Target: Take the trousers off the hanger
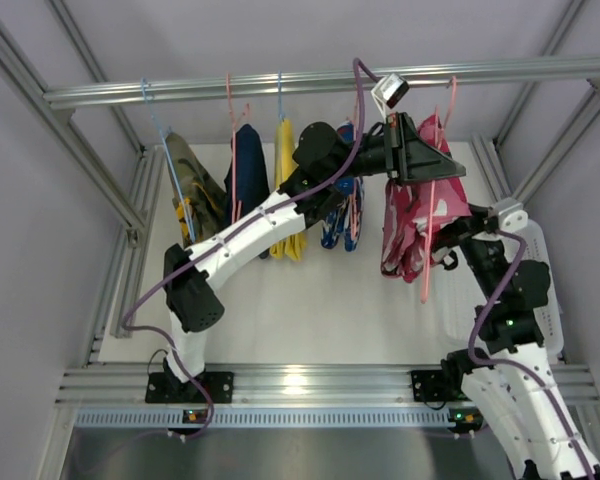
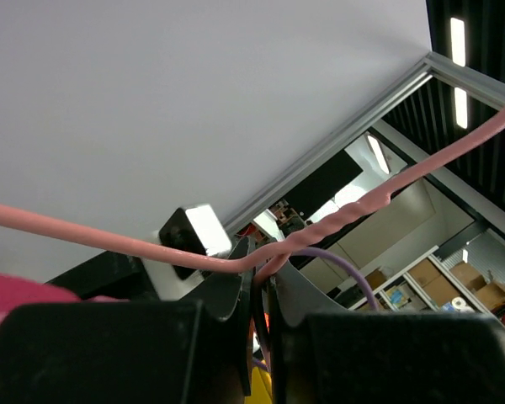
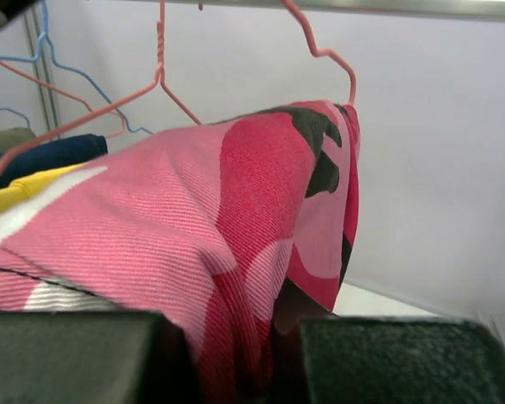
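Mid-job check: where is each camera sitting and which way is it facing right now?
Top external: above and behind the bases, facing down at the rail; left arm and right arm show.
Left wrist: facing steeply up; its jaws shut on the pink hanger neck.
Right wrist: facing slightly up; its jaws pinch the red-pink trousers.
Shared: top external and right wrist both show those trousers.
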Robot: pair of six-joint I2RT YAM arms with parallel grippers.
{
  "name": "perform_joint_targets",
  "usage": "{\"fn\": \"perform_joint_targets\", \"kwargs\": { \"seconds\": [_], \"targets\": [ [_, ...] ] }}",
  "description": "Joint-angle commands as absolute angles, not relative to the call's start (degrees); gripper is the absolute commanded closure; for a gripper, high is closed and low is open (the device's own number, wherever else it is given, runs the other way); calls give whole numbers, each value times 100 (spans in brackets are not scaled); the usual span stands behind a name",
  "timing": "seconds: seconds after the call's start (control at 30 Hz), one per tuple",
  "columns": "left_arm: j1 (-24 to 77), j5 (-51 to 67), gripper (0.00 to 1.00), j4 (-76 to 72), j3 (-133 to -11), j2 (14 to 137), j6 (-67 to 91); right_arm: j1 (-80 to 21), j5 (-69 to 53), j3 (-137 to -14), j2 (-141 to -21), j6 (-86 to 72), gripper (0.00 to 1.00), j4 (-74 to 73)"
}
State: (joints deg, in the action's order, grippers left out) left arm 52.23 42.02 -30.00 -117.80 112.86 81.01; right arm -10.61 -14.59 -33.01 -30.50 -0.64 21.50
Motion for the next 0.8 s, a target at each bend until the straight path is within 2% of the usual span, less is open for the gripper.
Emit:
{"fn": "perform_joint_targets", "kwargs": {
  "seconds": [0.0, 0.2, 0.77],
  "targets": [
    [5080, 4490, 100, -3779, -11374, 10688, 7673, -1143, -1134, -4060, -2524, -53, 100, 1987],
    [4957, 4588, 100, -3823, -10680, 10556, 7480, -1143, -809, -4763, -2364, -210, 100, 1328],
    [4852, 4456, 100, -3050, -10275, 10529, 6724, -1143, -325, -6019, -2505, -264, 100, 1204]
  ]
}}
